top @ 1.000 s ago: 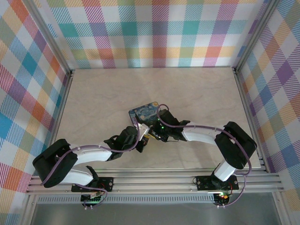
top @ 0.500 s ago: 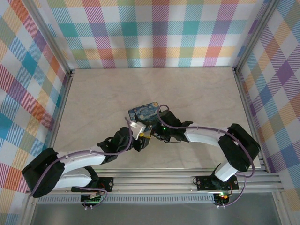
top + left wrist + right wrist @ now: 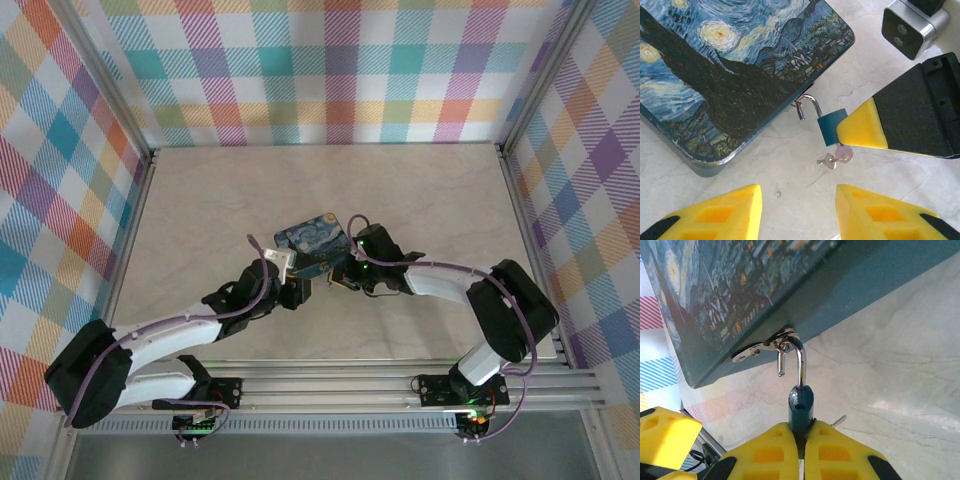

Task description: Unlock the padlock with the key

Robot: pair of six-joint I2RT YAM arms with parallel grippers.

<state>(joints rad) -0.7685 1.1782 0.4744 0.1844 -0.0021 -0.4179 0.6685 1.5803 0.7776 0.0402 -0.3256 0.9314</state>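
Note:
The padlock (image 3: 801, 405), small with a teal body, hangs by its silver shackle from the hasp (image 3: 760, 349) of the starry-night tin box (image 3: 312, 243). The shackle stands open, its free leg out of the body. My right gripper (image 3: 801, 434) is shut on the padlock's body. In the left wrist view the padlock (image 3: 831, 127) sits by the box's front edge, and the key (image 3: 842, 153) sticks out of its underside with a spare key on a ring beside it. My left gripper (image 3: 797, 200) is open a short way from the key, holding nothing.
The tin box (image 3: 725, 65) lies on the marble tabletop (image 3: 230, 200) near its middle. The two arms meet at the box's near edge. Aluminium rails and plaid walls bound the table on three sides.
My left gripper has opened, let go of the key and drawn back from the padlock. The right gripper stays shut on the padlock, and the box has turned slightly.

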